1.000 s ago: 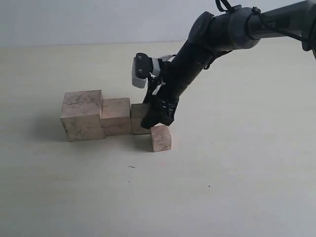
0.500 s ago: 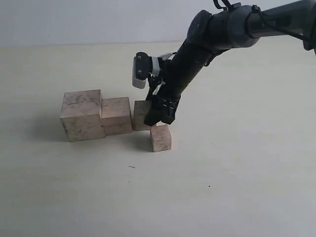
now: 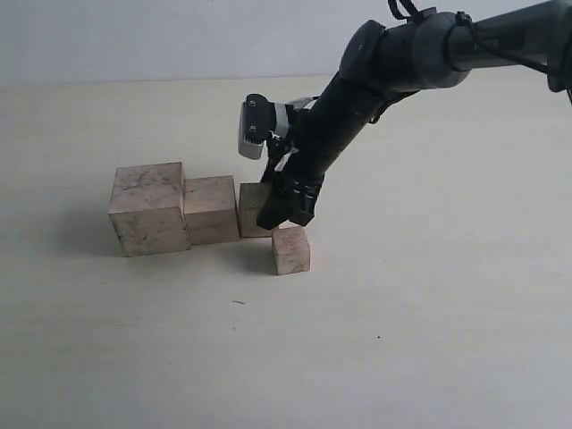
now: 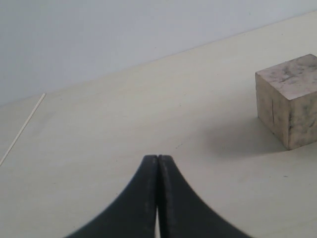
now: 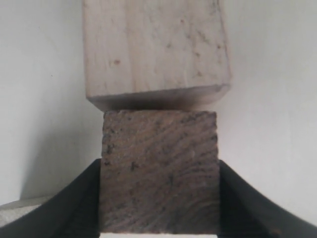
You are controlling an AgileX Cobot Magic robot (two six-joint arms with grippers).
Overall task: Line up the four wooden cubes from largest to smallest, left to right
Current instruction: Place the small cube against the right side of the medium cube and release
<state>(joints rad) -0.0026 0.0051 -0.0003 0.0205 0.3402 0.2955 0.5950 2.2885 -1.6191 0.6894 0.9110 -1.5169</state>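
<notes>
Right gripper (image 3: 284, 217) clamps the 3rd cube (image 3: 252, 210) just beside the 2nd cube (image 3: 211, 210) and largest cube (image 3: 149, 208), smallest cube (image 3: 291, 250) loose in front, left gripper (image 4: 157, 198) pinched fully together.

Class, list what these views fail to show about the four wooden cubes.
- Exterior view: the right gripper covers part of the third-largest pale wooden cube, hiding how the jaws meet it.
- Left wrist view: only the mottled largest wooden cube shows, cut off by the frame edge; the other three lie outside the picture.
- Right wrist view: the gripped cube, dark in shadow, shows one face whole, but the pale cube beyond runs out of frame.
</notes>
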